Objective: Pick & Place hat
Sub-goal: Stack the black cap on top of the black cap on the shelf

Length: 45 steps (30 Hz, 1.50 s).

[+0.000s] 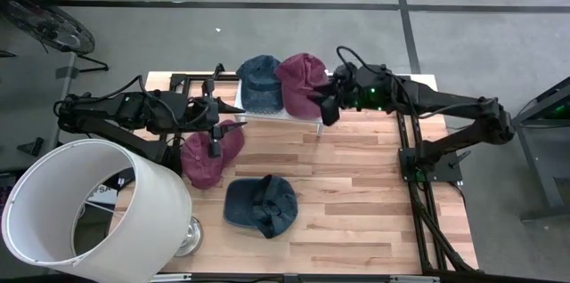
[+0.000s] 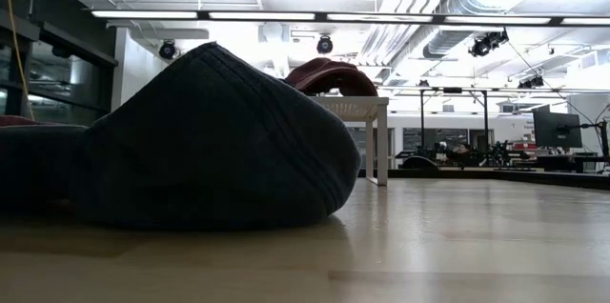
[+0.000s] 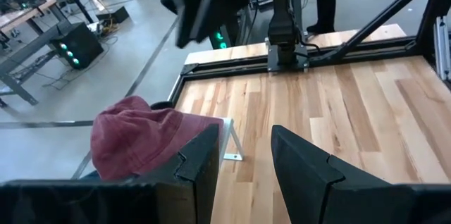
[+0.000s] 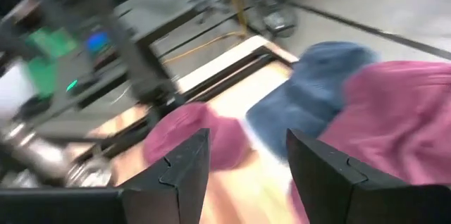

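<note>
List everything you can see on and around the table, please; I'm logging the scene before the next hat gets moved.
Blue hats: two; one on the white stand, one on the table near the front edge.
Red hats: two; one on the stand beside the blue one, one on the table's left side under the left gripper.
White stand: one, white, at the table's back edge.
Lamp: one, white shade, front left corner.
Table: one, light wood.
Left gripper: dark, open, above the red hat on the table.
Right gripper: dark, open, beside the stand's red hat.
</note>
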Motion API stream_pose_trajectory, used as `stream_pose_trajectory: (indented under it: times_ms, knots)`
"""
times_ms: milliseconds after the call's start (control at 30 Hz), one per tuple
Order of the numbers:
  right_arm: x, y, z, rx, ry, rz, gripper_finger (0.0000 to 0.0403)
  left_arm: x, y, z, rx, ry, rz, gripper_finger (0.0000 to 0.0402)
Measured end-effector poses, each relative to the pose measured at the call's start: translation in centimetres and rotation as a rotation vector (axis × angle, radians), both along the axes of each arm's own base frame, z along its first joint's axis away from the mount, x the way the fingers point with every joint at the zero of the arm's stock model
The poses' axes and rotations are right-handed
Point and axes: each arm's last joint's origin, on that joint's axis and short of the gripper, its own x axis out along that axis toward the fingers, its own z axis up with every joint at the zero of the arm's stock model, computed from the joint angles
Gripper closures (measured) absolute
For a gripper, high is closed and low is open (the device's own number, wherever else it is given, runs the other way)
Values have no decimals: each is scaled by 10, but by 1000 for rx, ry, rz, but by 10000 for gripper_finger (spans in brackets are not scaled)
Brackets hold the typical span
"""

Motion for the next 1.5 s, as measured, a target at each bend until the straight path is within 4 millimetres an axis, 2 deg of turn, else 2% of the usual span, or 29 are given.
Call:
stream_pose_trajectory:
  times_ms: [367,600,767,1000,1167,1267,1500]
  knots:
    - [10,62,-6,-184,65,330,224,5,-1,-5,-51,24,18,273]
    - [35,97,-39,-197,200,376,224,19,-4,-16,-130,73,52,273]
    - [61,117,-77,-224,323,428,224,29,-7,-27,-161,143,35,273]
    - [99,132,-131,-264,404,455,224,35,-8,-36,-168,206,47,273]
    - [116,134,-162,-309,445,465,224,35,-8,-36,-183,207,55,273]
    - [121,135,-176,-312,481,462,224,35,-8,-37,-184,213,57,273]
    - [130,135,-196,-402,521,504,224,35,-8,-37,-183,219,58,273]
